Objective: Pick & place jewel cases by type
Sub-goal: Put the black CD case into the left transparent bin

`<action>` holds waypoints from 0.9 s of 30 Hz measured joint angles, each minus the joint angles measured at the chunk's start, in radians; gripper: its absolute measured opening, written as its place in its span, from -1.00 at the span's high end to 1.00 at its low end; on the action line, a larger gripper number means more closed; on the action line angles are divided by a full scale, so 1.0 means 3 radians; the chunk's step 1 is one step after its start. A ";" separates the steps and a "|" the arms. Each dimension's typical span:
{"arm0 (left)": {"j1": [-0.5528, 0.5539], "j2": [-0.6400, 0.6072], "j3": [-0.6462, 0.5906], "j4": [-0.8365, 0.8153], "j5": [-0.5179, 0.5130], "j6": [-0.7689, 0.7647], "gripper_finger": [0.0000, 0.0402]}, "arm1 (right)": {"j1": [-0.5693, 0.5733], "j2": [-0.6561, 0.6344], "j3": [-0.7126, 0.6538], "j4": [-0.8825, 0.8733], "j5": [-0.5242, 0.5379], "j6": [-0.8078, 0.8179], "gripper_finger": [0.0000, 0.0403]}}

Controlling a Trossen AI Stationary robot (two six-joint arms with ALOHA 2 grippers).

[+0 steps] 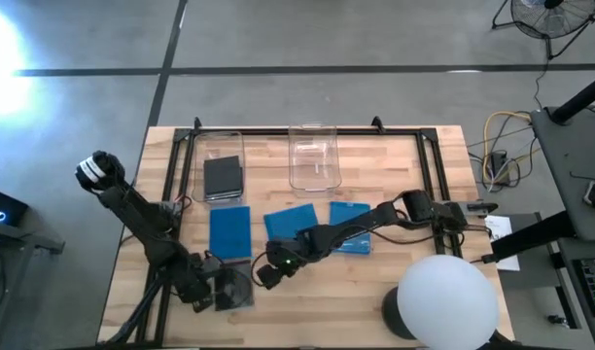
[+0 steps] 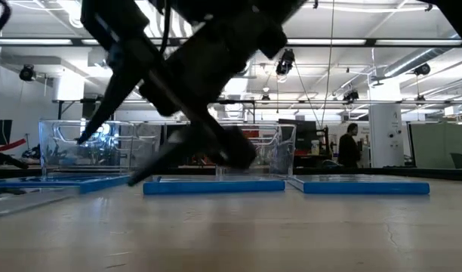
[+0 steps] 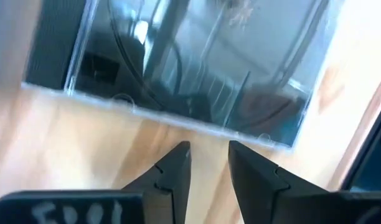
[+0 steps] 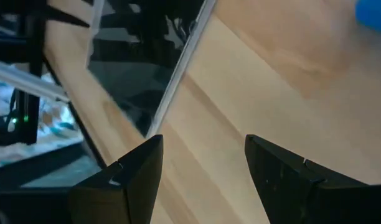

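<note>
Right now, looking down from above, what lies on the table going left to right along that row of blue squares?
Left blue jewel case → middle blue jewel case, tilted → right blue jewel case, partly under the right arm.

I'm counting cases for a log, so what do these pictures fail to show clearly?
- Dark case, high view: left gripper overlaps it.
- Bin's dark stack, high view: count too small to tell.
- Middle blue case, high view: right arm covers its near edge.
- Low view: blurred arms block the bins.
</note>
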 joint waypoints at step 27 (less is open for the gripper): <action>0.0460 0.0717 0.0113 0.0885 -0.0089 0.0733 0.53 | 0.0003 0.0011 -0.0303 0.0625 -0.0002 0.0351 -0.10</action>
